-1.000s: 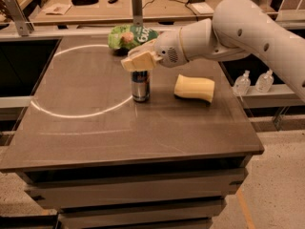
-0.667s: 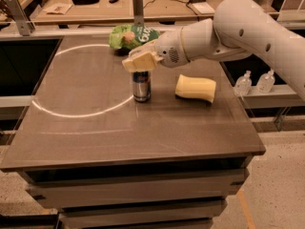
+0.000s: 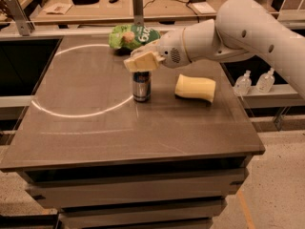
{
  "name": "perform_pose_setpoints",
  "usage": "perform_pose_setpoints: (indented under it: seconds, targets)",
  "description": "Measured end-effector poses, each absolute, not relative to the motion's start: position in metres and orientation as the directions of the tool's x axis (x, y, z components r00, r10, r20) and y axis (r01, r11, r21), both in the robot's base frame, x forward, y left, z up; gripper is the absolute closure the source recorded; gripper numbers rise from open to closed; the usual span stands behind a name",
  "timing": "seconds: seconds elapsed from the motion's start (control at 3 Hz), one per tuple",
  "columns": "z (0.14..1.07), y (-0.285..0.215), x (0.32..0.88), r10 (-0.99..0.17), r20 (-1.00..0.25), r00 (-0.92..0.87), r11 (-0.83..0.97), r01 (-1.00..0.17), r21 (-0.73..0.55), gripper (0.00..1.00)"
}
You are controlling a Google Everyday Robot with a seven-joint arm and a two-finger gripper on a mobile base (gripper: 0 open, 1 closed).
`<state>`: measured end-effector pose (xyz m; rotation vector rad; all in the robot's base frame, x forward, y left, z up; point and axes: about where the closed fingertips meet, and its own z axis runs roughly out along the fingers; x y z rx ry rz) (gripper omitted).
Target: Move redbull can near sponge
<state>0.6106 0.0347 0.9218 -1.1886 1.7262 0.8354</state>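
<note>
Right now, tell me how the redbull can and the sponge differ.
The redbull can stands upright and slim; the sponge lies flat and wider. The can is dark metal, the sponge pale yellow foam. The pincer is at the can's top, away from the sponge. Both rest on the table.

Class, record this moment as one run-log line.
pincer: at top of redbull can | can: upright on table | sponge: beside can, not touching | green bag: behind
</note>
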Motion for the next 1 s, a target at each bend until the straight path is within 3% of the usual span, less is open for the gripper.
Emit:
perform_pose_setpoints:
  seconds: [0.67, 1.0]
  targets:
    - [0.926, 0.01, 0.612, -0.343, -0.919, -0.194, 0.43, -0.902, 0.03, 1.0]
    - [0.934, -0.034, 0.611, -0.289, -0.931, -0.223, 0.59, -0.808, 0.01, 1.0]
